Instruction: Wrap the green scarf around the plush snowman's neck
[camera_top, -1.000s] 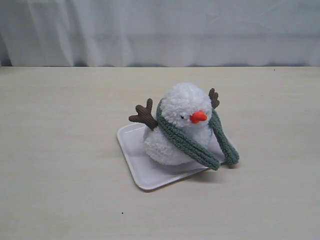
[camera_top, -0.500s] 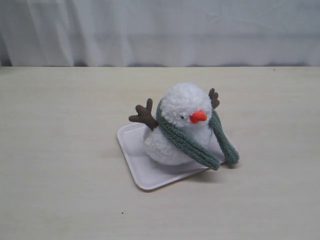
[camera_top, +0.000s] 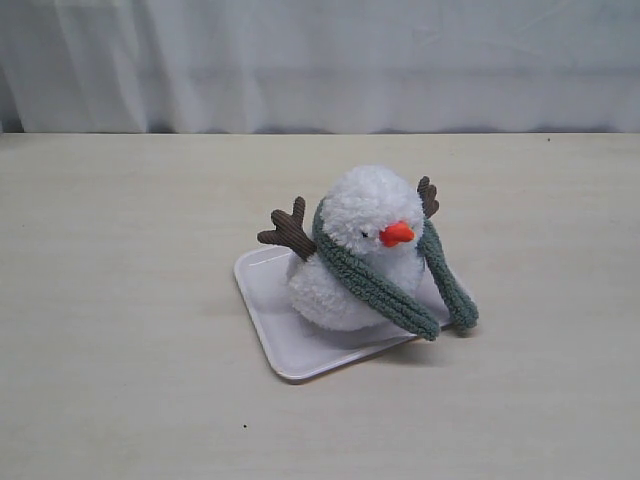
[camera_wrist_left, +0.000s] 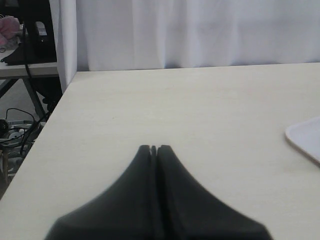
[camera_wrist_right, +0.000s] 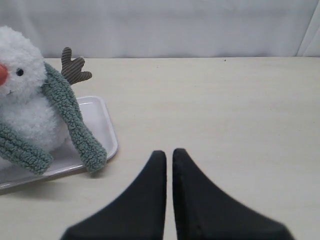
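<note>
White tray (camera_top: 262, 290): square, rounded corners, raised rim, flat on worktop (camera_top: 120, 320), set cornerwise. Worktop: pale wood grain, matt. Dark speck (camera_top: 244, 427) on worktop, near tray front corner, apart from it. White curtain (camera_top: 300, 60) behind tray, along worktop far edge. Left wrist view: side table (camera_wrist_left: 27, 69), cables (camera_wrist_left: 15, 136), pink object (camera_wrist_left: 9, 25) past worktop edge, well apart from tray.

At the centre of the exterior view, the green scarf (camera_top: 375, 285) passes out of sight behind the neck of the snowman (camera_top: 365, 205), which covers much of the tray (camera_top: 262, 290). The left wrist view shows only a tray corner, cut by the frame edge. The right wrist view crops the snowman's face.
</note>
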